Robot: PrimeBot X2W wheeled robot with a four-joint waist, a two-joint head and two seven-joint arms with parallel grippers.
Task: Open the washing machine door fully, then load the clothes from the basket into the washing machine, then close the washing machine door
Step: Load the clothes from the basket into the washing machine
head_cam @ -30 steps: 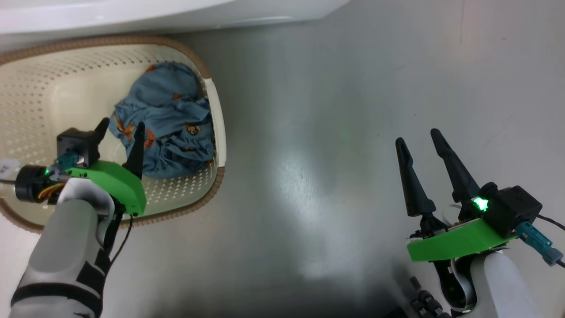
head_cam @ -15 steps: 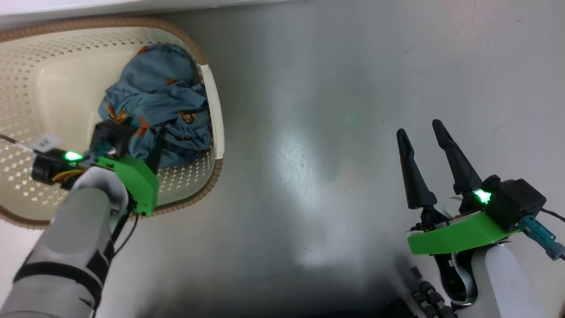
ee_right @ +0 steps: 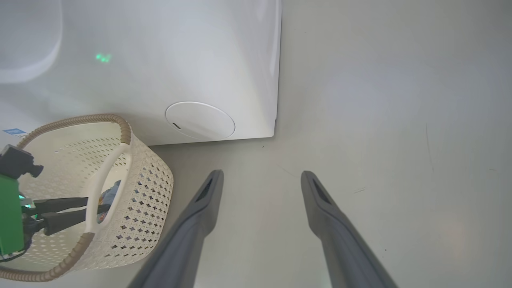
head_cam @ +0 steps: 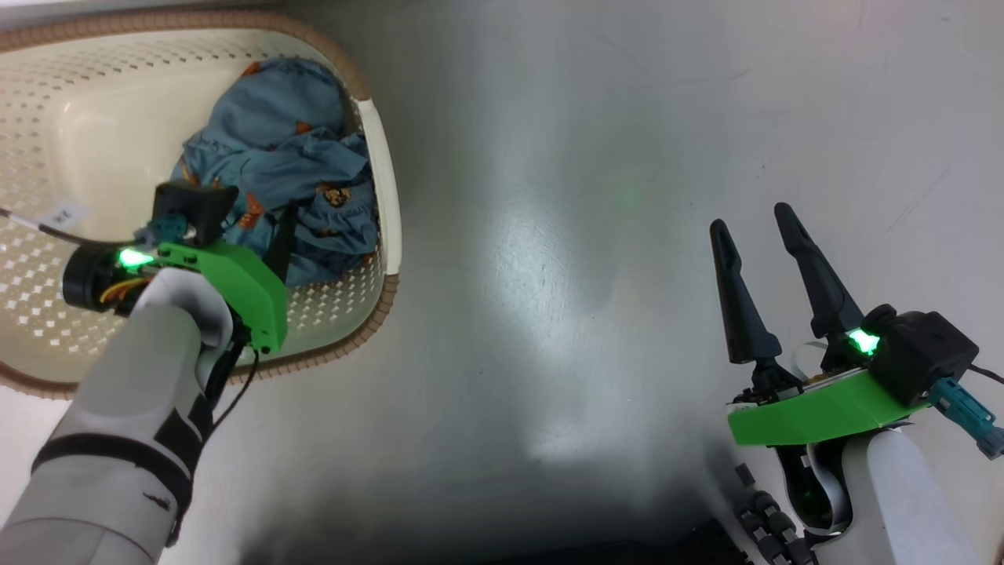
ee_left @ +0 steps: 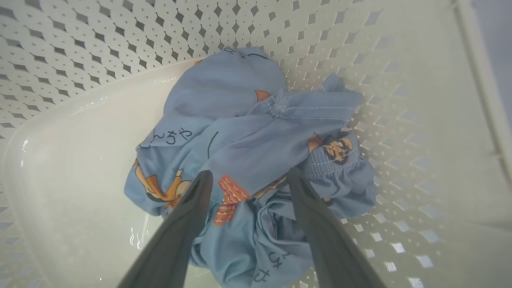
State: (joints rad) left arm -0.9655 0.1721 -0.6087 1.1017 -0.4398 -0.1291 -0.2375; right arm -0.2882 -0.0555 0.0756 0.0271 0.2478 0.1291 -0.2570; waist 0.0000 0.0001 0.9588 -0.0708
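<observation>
The cream basket (head_cam: 386, 204) with a brown rim stands on the floor at the upper left. A heap of blue clothes (head_cam: 274, 149) with orange figures lies against its right wall. My left gripper (head_cam: 252, 210) reaches down into the basket. In the left wrist view the left gripper (ee_left: 250, 174) is open, its two fingertips straddling the top of the blue clothes (ee_left: 240, 120). My right gripper (head_cam: 751, 218) is open over bare floor at the lower right, nothing between its fingers (ee_right: 200, 216). The washing machine (ee_right: 180, 60) shows as a white front behind the basket (ee_right: 136, 224). The washing machine door is mostly out of view.
A round white cover (ee_right: 200, 121) sits low on the machine's front, near its right corner. Grey glossy floor (head_cam: 565, 275) stretches between the basket and my right arm. The basket's perforated walls (ee_left: 400, 120) close in around the left fingers.
My left gripper has moved to the right and down into the basket until its fingers straddle the blue clothes. The head view has shifted slightly. The right gripper has stayed where it was.
</observation>
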